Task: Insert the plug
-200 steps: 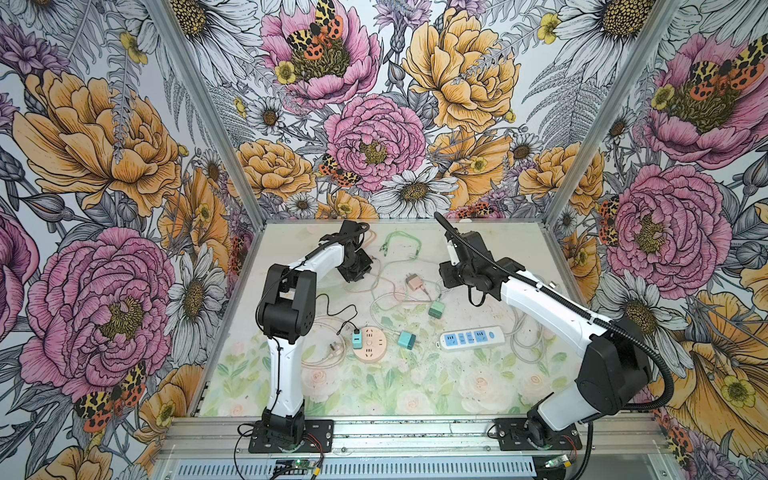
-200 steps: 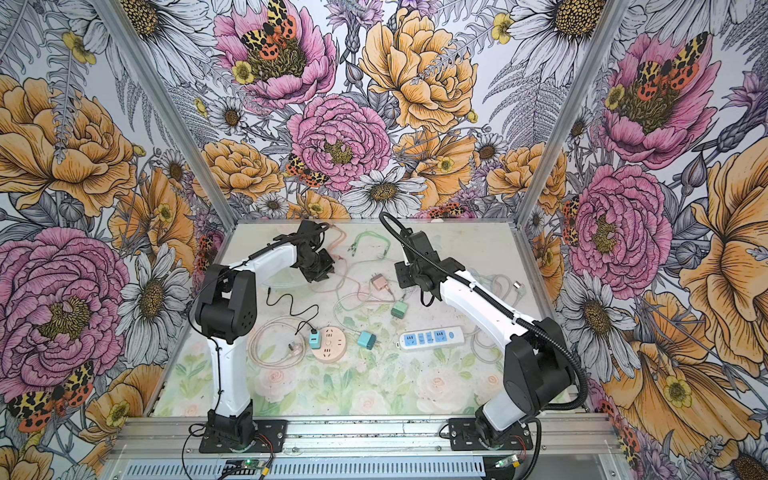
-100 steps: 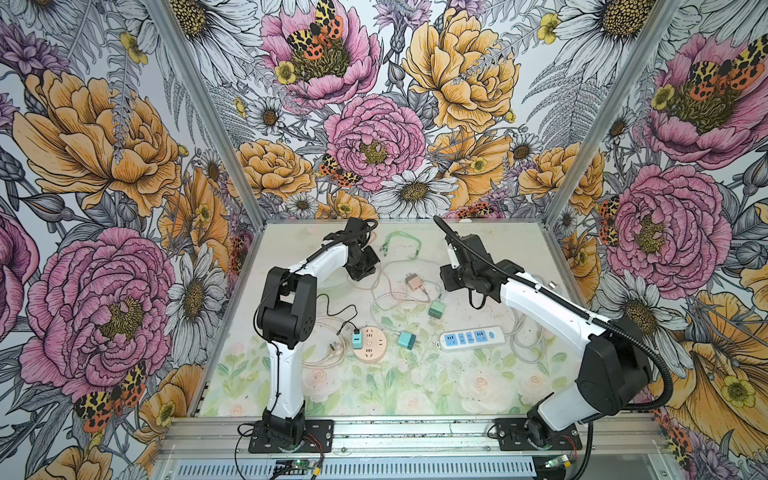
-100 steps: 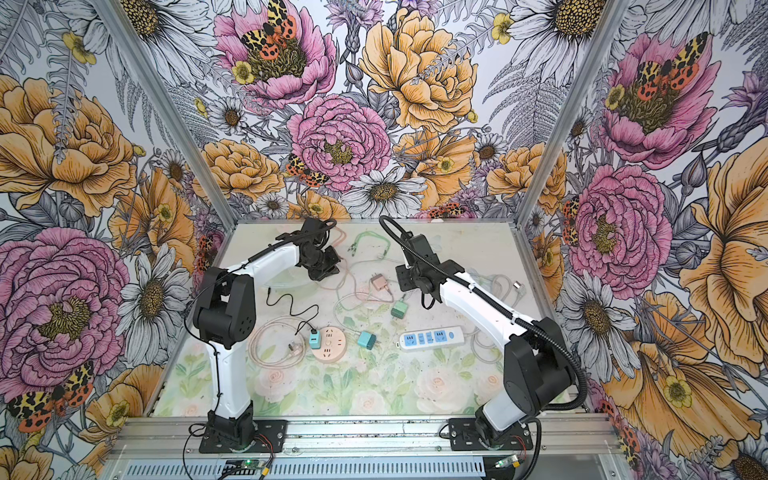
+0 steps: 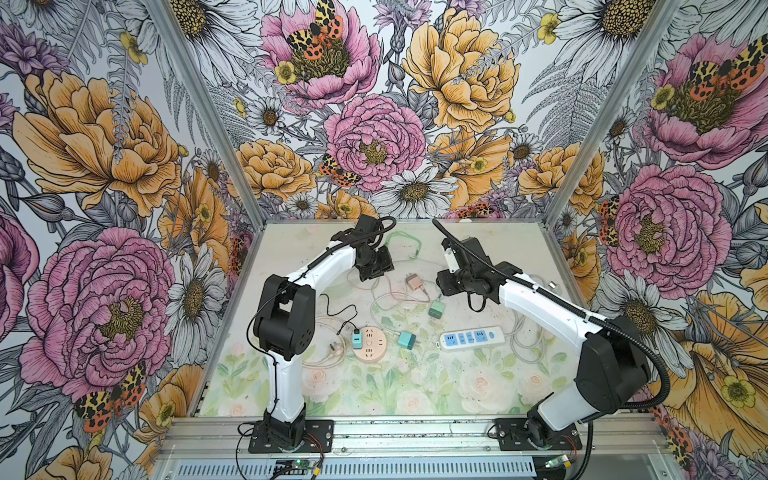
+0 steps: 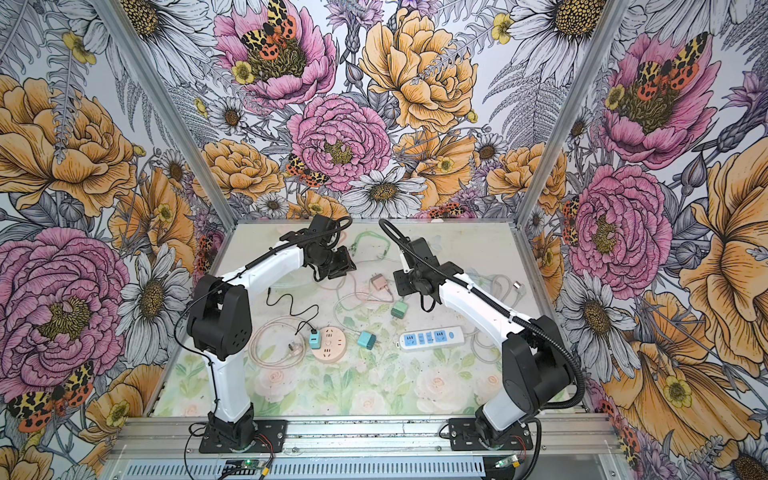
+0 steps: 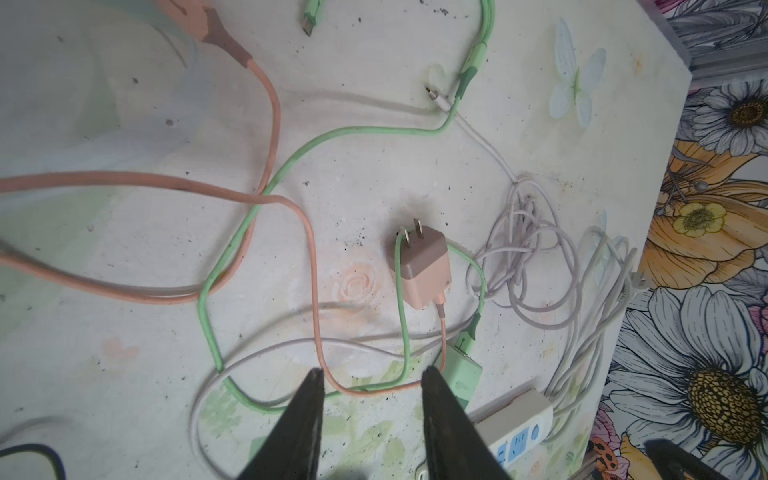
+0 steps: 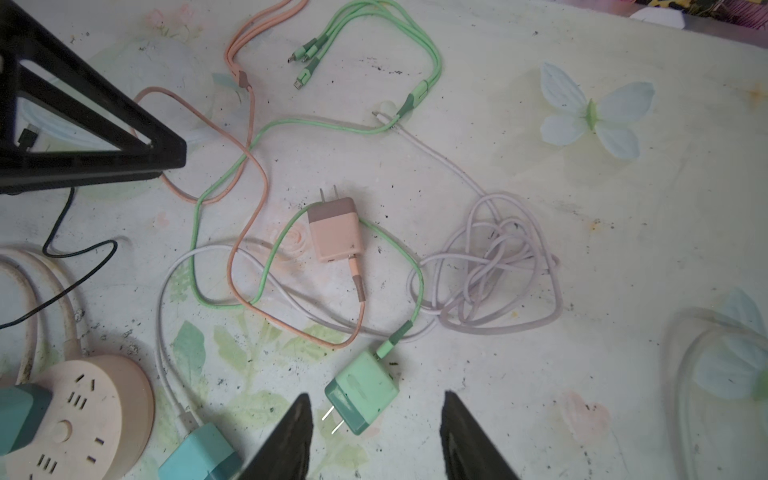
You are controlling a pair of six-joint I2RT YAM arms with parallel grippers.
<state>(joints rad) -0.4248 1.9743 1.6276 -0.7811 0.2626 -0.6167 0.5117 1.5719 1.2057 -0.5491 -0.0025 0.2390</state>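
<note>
My left claw (image 7: 372, 369) and right claw (image 8: 377, 395) hang open, empty. The green plug (image 8: 363, 384) lies nearest the right, prongs apparently facing it.

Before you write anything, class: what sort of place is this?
Most likely a robot training cell, not a home. A left arm and right arm are bolted to a metal rail, printed floral panels wall in the table, and a power strip, round socket and loose chargers lie seemingly as practice pieces.
</note>
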